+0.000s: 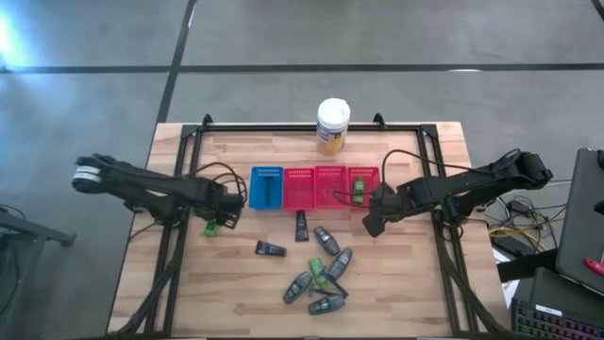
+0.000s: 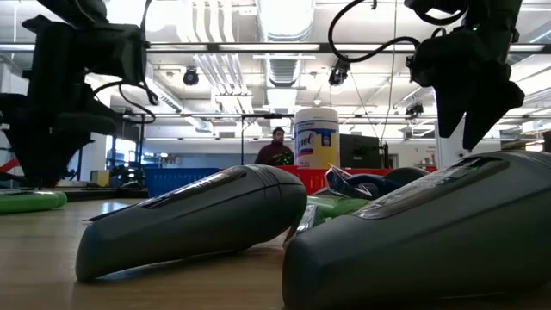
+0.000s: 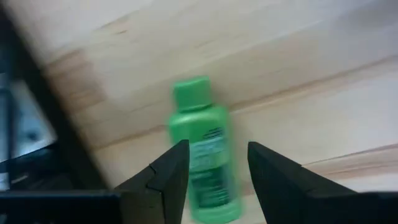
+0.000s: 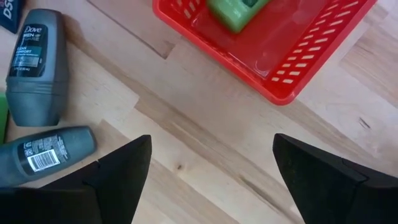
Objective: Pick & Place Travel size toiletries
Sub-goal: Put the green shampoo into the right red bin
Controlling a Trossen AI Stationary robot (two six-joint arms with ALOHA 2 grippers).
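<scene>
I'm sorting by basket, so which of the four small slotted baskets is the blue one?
The blue slotted plastic basket is the leftmost of the row, nearest the left arm; the other three beside it are red slotted plastic baskets.

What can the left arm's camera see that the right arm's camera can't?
Only the left wrist view shows a whole green bottle lying on the wood, with the left gripper hanging over it, fingers parted either side.

Only the right wrist view shows a red basket with a green item inside, two grey Dove tubes lying beside it, and the right gripper wide open with nothing in it.

Both show the wooden table.
</scene>
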